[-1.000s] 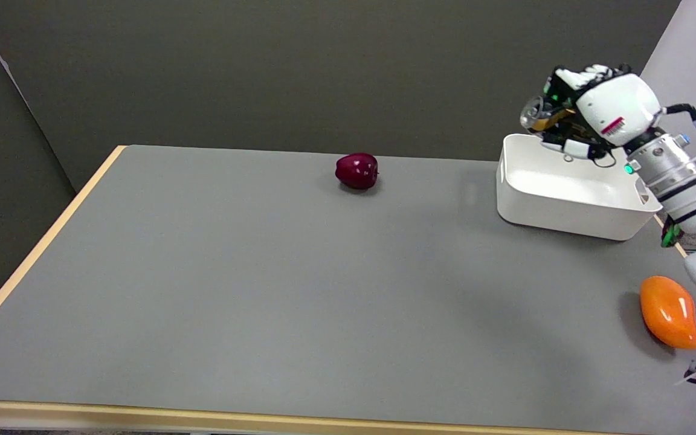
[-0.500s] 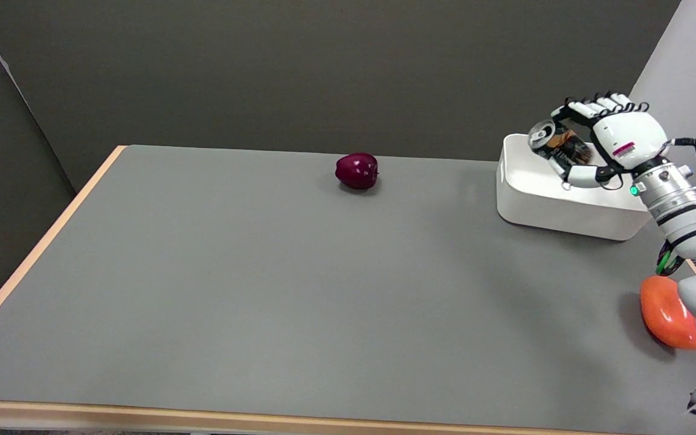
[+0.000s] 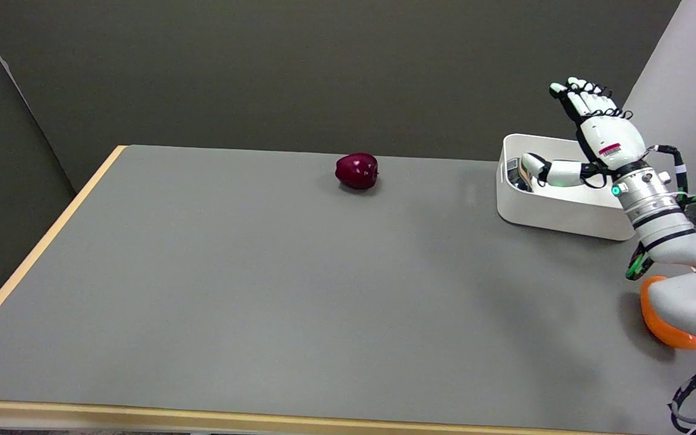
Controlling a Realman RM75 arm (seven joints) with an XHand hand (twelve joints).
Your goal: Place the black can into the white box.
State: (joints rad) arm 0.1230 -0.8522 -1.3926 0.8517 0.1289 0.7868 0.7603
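Our hand [image 3: 596, 136] hangs spread above the box [image 3: 556, 211]; we judge the can [image 3: 514, 172] (inside) light, slick, best gripped around its sides.

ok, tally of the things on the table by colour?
Dark red: 1, apple
Orange: 1, orange fruit-shaped object, partly behind the arm
White: 1, white box
Black: 1, black can, inside the box
Total: 4
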